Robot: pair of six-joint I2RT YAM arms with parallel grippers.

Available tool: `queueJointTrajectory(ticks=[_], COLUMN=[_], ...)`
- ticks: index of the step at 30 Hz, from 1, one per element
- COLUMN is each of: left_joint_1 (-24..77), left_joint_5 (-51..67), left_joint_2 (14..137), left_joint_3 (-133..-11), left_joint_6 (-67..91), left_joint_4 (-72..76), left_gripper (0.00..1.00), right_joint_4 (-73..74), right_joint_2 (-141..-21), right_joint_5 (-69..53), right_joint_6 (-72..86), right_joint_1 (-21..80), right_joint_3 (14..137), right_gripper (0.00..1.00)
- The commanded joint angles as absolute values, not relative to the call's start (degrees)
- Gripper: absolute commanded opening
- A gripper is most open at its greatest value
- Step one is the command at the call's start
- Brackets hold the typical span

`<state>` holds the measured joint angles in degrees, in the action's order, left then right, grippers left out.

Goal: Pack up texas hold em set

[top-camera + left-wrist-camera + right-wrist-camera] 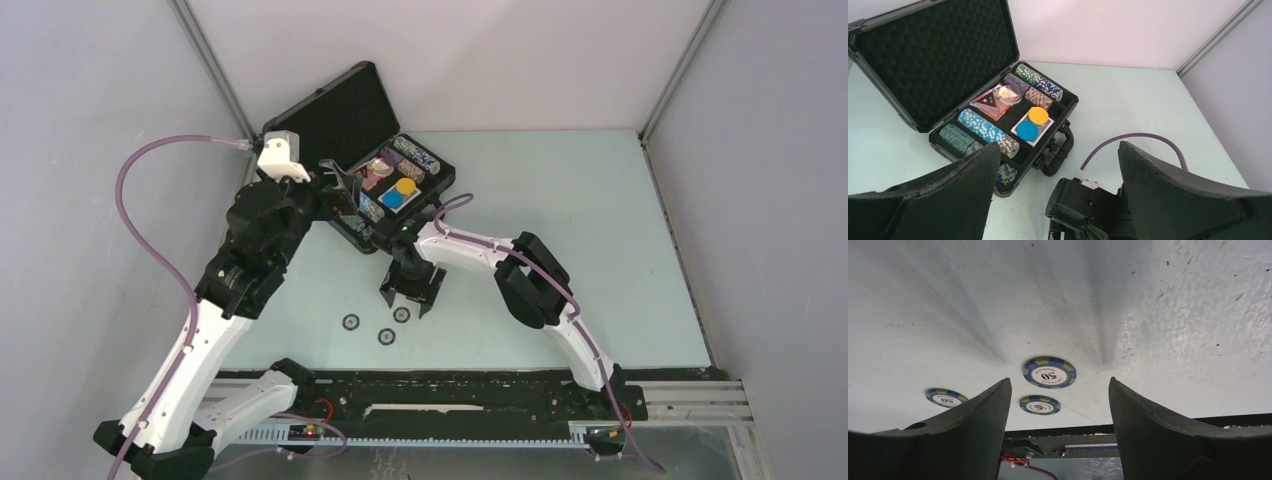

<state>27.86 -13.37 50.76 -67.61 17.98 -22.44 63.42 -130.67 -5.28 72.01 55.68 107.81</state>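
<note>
The black poker case (335,110) lies open at the back left, lid up. In the left wrist view the case (938,55) holds rows of chips (985,130), a card deck (990,102), and a yellow disc (1038,115) and a blue disc (1027,130). Three blue "50" chips lie loose on the table (401,314) (386,336) (351,322). My right gripper (411,300) is open and empty, low over the nearest chip (1049,372), which lies just beyond its fingertips. My left gripper (345,190) is open and empty above the case's near end.
The right arm's wrist (1088,210) sits under the left gripper's view, with its purple cable (1133,137) curving over the table. The black rail (450,385) runs along the near table edge. Grey walls close in the back and both sides.
</note>
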Motion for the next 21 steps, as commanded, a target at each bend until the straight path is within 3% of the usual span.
queueJointTrajectory(ticks=[1, 15, 21], left_joint_1=[28.1, 28.1, 28.1], left_joint_5=[-14.8, -15.1, -15.4], left_joint_2=[50.2, 50.0, 49.9], left_joint_3=[-70.2, -70.3, -70.5], left_joint_6=[16.7, 16.6, 16.6], left_joint_4=[-21.9, -22.1, -22.4], left_gripper=[0.93, 0.92, 0.92], right_joint_4=[67.4, 69.7, 70.9], right_joint_2=[-132.1, -136.1, -132.7], right_joint_5=[-2.9, -1.2, 5.0], right_joint_6=[75.1, 75.7, 71.2], right_joint_1=[57.2, 58.7, 60.6], right_joint_3=[110.3, 114.9, 117.9], right_gripper=[0.79, 0.77, 0.85])
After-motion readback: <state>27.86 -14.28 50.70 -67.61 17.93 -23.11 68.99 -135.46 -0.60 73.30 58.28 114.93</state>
